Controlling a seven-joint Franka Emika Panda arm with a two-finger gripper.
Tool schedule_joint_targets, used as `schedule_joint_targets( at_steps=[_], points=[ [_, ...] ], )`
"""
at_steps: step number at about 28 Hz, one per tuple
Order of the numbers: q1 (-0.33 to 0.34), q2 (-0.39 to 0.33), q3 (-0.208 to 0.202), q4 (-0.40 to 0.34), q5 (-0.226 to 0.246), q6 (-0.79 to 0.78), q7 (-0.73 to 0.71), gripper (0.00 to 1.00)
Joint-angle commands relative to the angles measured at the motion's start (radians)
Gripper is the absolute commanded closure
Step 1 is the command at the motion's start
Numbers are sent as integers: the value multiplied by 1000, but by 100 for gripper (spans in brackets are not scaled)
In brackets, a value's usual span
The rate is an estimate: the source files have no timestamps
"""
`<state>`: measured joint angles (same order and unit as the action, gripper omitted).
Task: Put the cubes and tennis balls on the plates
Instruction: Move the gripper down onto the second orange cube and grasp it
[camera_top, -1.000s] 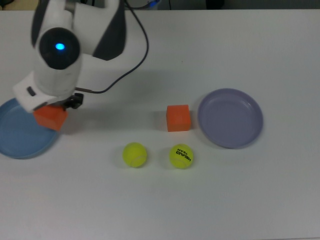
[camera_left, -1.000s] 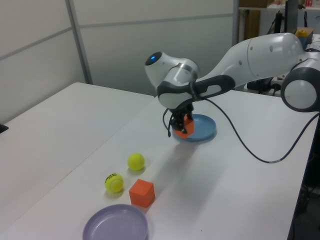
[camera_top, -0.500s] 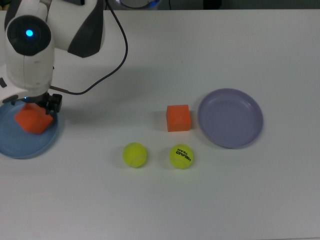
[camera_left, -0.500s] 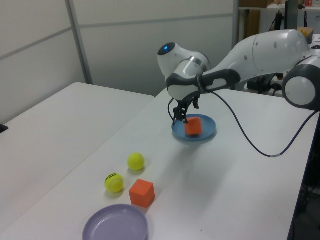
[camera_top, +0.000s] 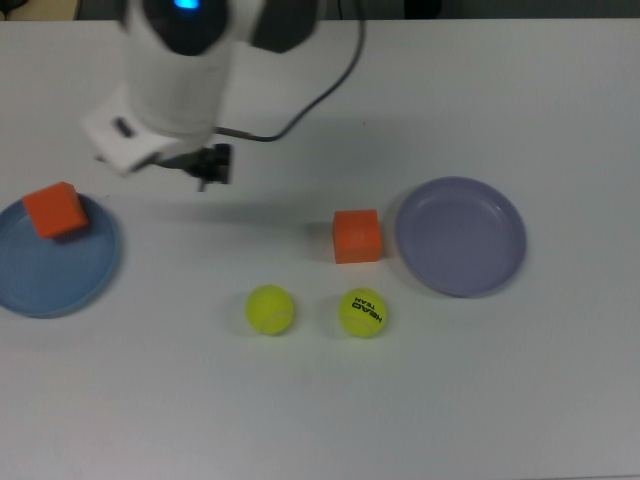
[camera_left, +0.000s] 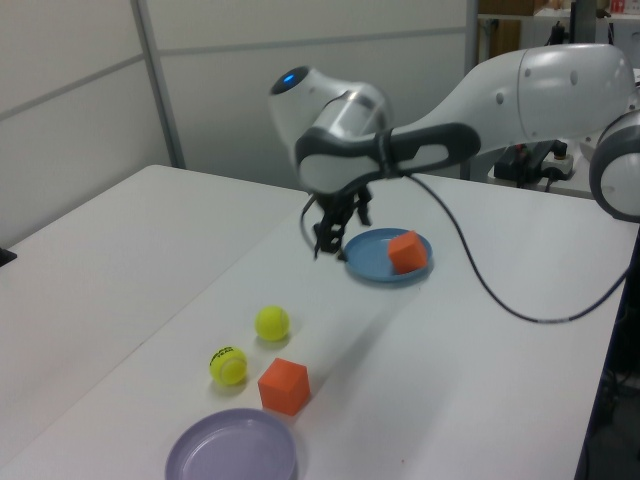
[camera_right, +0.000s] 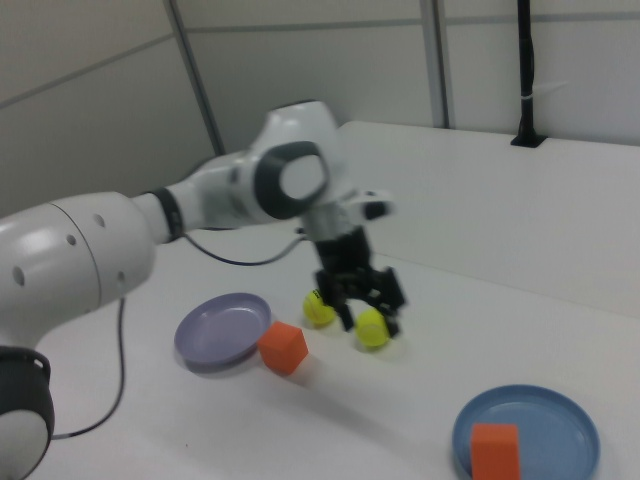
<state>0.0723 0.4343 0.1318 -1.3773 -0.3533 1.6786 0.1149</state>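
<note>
White table (camera_top: 560, 400): gripper (camera_right: 368, 304) empty, above, apart from cube (camera_top: 56, 211) on blue plate (camera_top: 60, 285).

Arm stretched over table, wrist pointing down. Gripper (camera_right: 366, 300) raised off the surface, fingers spread apart, nothing between them.

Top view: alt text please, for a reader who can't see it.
A white robot arm's open, empty gripper hangs above a white table; one orange cube sits on the blue plate, while another cube, two tennis balls and an empty lavender plate wait.
</note>
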Motion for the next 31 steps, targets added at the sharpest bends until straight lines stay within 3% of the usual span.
schedule_joint_targets(
  at_steps=[1, 7, 14, 22, 31],
  points=[
    [102, -17, 32, -31, 7, -20, 72, 0],
    [195, -3, 55, -39, 2, -14, 112, 0],
    [271, 70, 55, -43, -32, 67, 146, 0],
    [276, 150, 55, -62, -139, 214, 210, 0],
    [288, 172, 55, -75, -154, 237, 213, 0]
  ],
)
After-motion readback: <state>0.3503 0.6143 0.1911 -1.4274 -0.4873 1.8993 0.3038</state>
